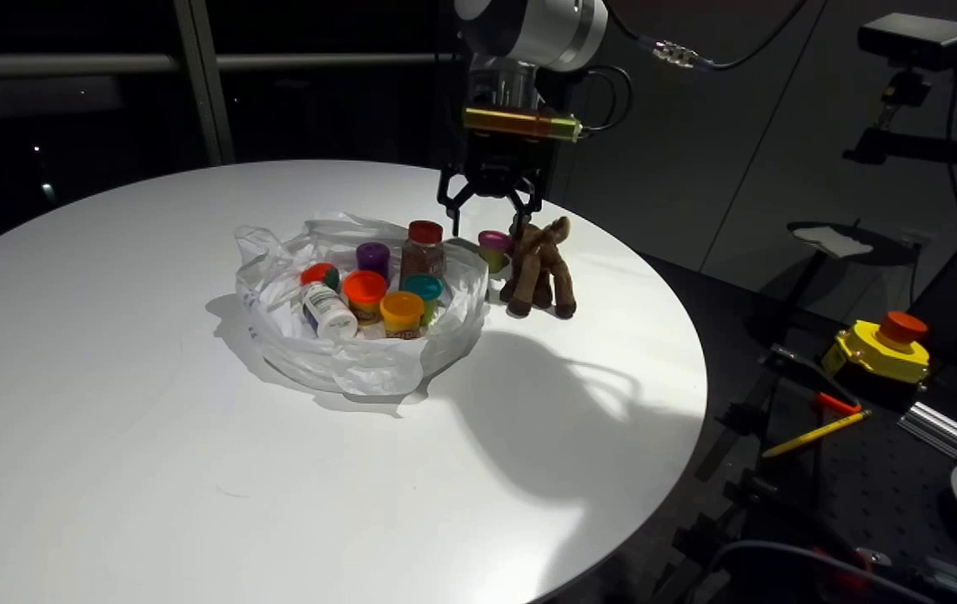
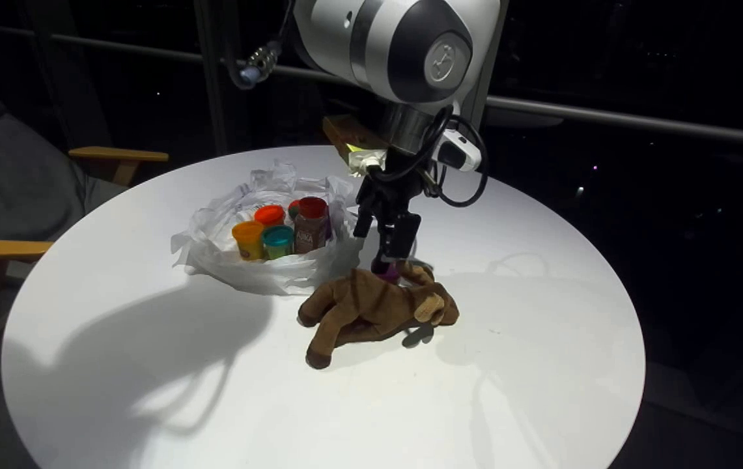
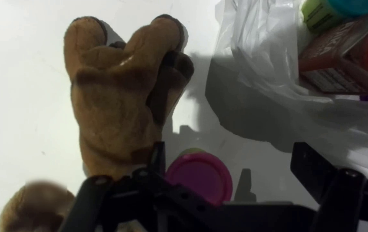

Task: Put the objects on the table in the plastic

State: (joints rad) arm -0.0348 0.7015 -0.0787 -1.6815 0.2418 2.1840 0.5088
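My hand (image 1: 486, 228) is black, my worktop (image 1: 151, 486) and the bag (image 1: 373, 369) white; I see a brown, dark-footed toy (image 2: 374, 303), a pink-lidded green tub (image 1: 493, 252), a red-lidded jar (image 1: 423, 252) and a white bottle (image 1: 328, 311).

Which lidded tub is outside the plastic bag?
The pink-lidded tub, on the table beside the brown plush animal. The amber-lidded tub, red-lidded tub and teal-lidded tub sit inside the bag.

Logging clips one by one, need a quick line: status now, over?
Gripper open, poised at pink-lidded tub. Tub on table, outside plastic bag. Brown plush animal close beside, possibly crowding the grasp.
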